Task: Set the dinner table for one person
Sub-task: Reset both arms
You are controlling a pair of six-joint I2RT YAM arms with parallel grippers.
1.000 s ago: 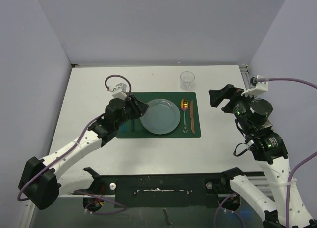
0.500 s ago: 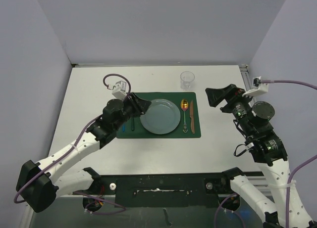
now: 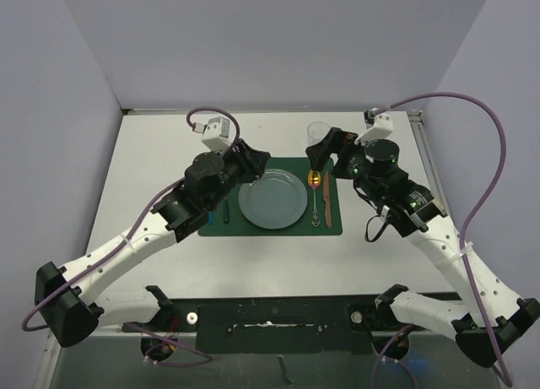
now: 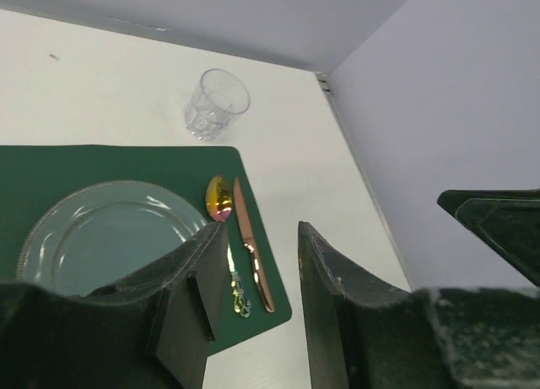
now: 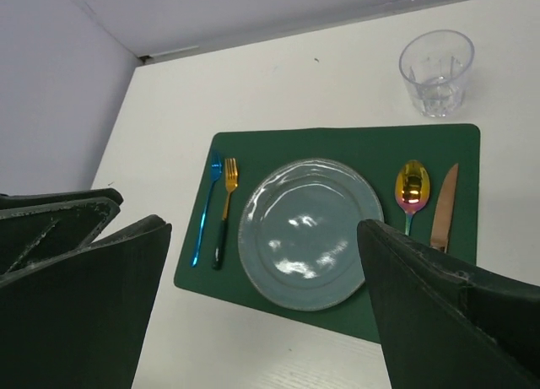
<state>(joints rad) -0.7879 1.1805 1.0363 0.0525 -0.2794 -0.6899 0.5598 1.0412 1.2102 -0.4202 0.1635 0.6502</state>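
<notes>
The dinner table (image 3: 152, 136) is the big white top. It lies under the plate (image 3: 272, 199) & spreads out all round it. The green placemat (image 3: 253, 231) lies right under the plate too, w/ green showing on every side.

My left gripper (image 4: 260, 237) hangs over the far left rim of the plate. Its fingers are about a third of the way apart & hold nothing. My right gripper (image 5: 261, 229) hangs up high, far & to the right of the plate. Its fingers are as wide as they go & hold nothing.

The glass (image 5: 435, 72) stands upright far & right of the plate, just off the mat's corner, on bare table. Right of the plate lie the spoon (image 5: 411, 189) & the knife (image 5: 443, 205), spoon nearer. Left of the plate lie the gold fork (image 5: 224, 208) & the blue fork (image 5: 205, 208), gold nearer.

I think the set is nearly done & the glass is prob. my nxt job, b/c my wide right fingers are nearest it. To do it well:
- Come down w/ one finger each side of the glass, not on top.
- Go low on its wall so it can't tip.
- Squeeze softly, b/c glass is slippy.
- Steer clear of the spoon & knife.
- Left fingers should be up off the plate & forks, so nothing gets bumped.
</notes>
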